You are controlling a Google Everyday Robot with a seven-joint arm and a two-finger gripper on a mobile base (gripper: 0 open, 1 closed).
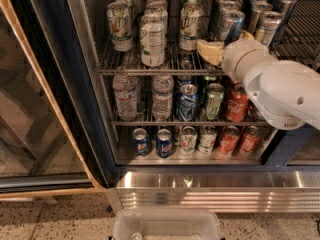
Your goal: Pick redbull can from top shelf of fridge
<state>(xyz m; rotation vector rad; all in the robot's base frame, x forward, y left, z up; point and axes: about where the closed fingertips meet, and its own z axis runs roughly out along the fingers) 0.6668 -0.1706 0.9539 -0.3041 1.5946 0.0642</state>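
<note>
Subject: open fridge [215,190], a drinks display cooler with a dark door frame [52,79] at left and a ribbed steel base panel along the bottom.

Top shelf [150,72]: wire rack with a flat front rail. White-green cans [152,39] stand upright in rows over the left and centre. The redbull can [230,26] is upright, right of centre at the front of its row, with more slim cans in line behind it. Slim dark-grey-and-silver cans [269,27] stand just to its right.

Gripper [214,51]: beige, at the front edge of the top shelf, directly at the foot of the redbull can and covering the can's lower end. Contact with the can appears likely but cannot be confirmed. The gripper is partly open. The white arm [280,86] enters from the right and crosses in front of the right side of the middle shelf.

Middle shelf: two clear water bottles [126,96] at left, then a blue can [187,103], a green can [214,101] and a red cola can [236,104], all upright.

Bottom shelf: a row of short cans, blue ones [164,143] at left, pale ones in the centre, red ones [228,140] at right.

Near edge: a clear plastic bin [167,226] sits on the speckled floor [60,219] in front of the base panel.
</note>
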